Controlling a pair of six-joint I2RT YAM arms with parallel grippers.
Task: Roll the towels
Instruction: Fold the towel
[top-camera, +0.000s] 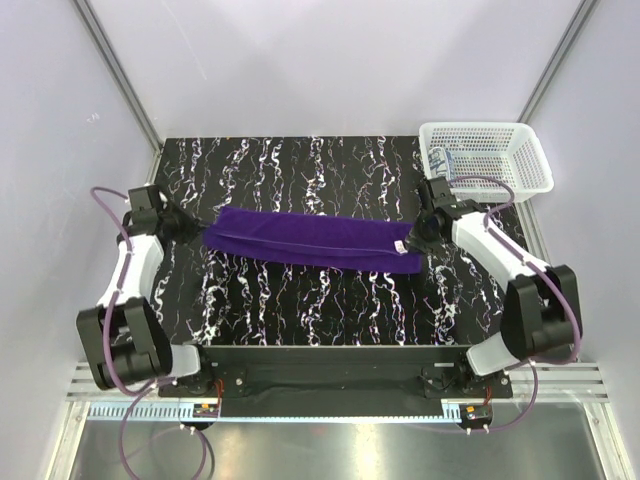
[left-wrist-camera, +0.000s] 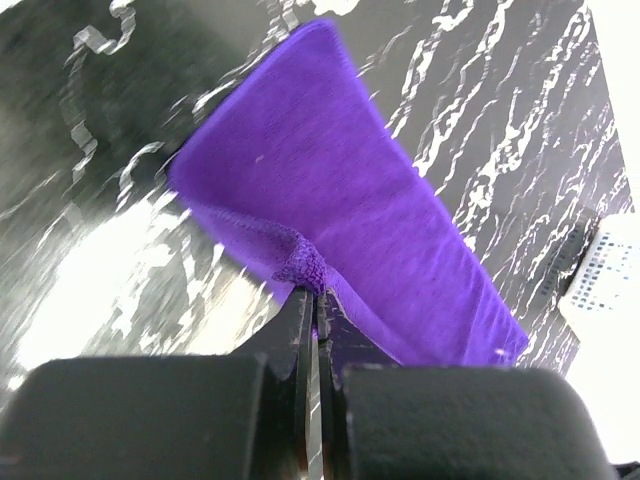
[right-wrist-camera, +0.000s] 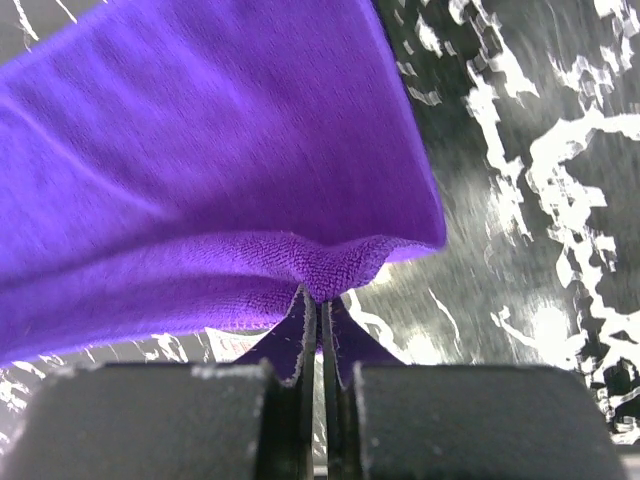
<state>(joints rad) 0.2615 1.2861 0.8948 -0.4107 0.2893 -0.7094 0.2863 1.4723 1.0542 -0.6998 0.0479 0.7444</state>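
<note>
- At mid-bench (top-camera: 300, 310), the purple towel (top-camera: 310, 238) is stretched into a long narrow band. Its long axis runs left to right, with the right end angled slightly toward the arm bases.
- Left end effector (top-camera: 195, 228): tips pressed together, pinching the towel's left end.
- Right end effector (top-camera: 420, 236): tips pressed together on the right end's edge, where the fabric bunches.
- The patterned towel (top-camera: 443, 160) lies in the basket (top-camera: 490, 128) at the far right corner.

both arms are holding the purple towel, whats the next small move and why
Probably lower both ends together and lay the purple towel flat: the left gripper and right gripper each pinch an end, the strip stretched between them, not yet rolled.
</note>
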